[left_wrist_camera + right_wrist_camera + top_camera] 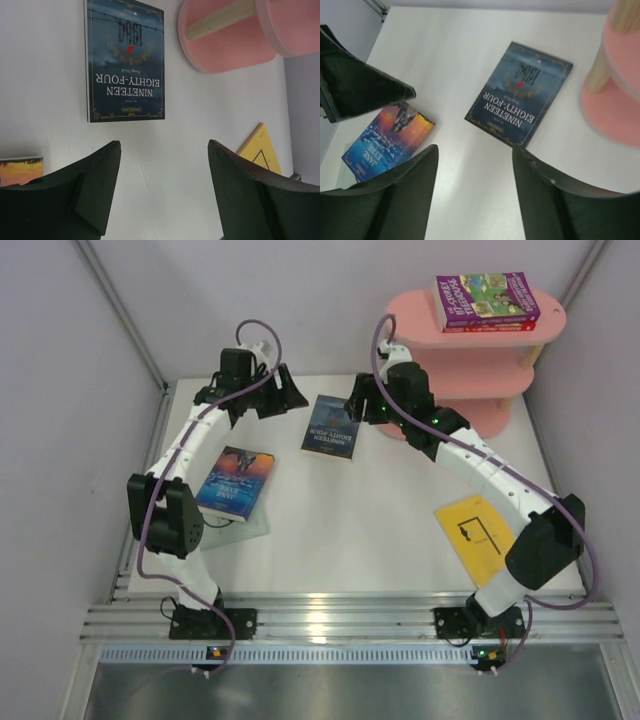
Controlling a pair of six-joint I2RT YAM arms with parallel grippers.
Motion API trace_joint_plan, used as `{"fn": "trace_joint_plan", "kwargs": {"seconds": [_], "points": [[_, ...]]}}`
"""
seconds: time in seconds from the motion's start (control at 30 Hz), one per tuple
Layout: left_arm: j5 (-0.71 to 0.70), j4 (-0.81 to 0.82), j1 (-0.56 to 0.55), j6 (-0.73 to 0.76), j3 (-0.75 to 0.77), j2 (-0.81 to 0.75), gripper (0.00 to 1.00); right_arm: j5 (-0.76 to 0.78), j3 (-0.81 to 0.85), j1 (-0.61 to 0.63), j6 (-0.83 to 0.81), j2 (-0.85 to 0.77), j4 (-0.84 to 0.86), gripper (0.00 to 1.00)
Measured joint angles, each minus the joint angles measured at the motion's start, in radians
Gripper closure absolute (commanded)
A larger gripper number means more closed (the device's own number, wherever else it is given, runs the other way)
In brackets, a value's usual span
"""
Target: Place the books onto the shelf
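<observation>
Both my pincers are wide open with nothing in them. My right pincer (475, 150) hangs over the worktop (350, 530), and my left pincer (164, 150) faces it from the upper left of the overhead view. Lying flat between them is the navy paperback (519, 95), Nineteen Eighty-Four, cover up.

The shelf (420, 315) is in the upper right, with the purple-green book (487, 295) on its top board, stacked on the red book (490, 327). Jane Eyre (235, 480) sits at the left on top of a pale book (250, 525), and the yellow book (475, 530) is lower right, partly under my right arm.

My guess on handling: these are thin and light, with glossy-looking covers, so probably slippery and floppy. Flat on the worktop there's no lip to get under. I'd tip a finger under one long edge, ideally the spine where it's stiffest, and pinch across the thickness. Grab a corner and the pages will likely sag or fan.
</observation>
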Motion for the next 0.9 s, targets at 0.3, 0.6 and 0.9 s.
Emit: {"fn": "trace_joint_plan", "kwargs": {"seconds": [0.3, 0.6, 0.9], "points": [[-0.024, -0.002, 0.0, 0.002, 0.098, 0.313, 0.31, -0.023, -0.188, -0.012, 0.217, 0.138, 0.095, 0.3], [-0.016, 0.003, -0.002, 0.003, 0.137, 0.483, 0.4, -0.008, -0.246, -0.016, 0.333, 0.332, 0.243, 0.32], [0.027, 0.084, -0.007, -0.025, 0.087, 0.501, 0.55, 0.017, -0.31, -0.023, 0.418, 0.398, 0.367, 0.36]]}}
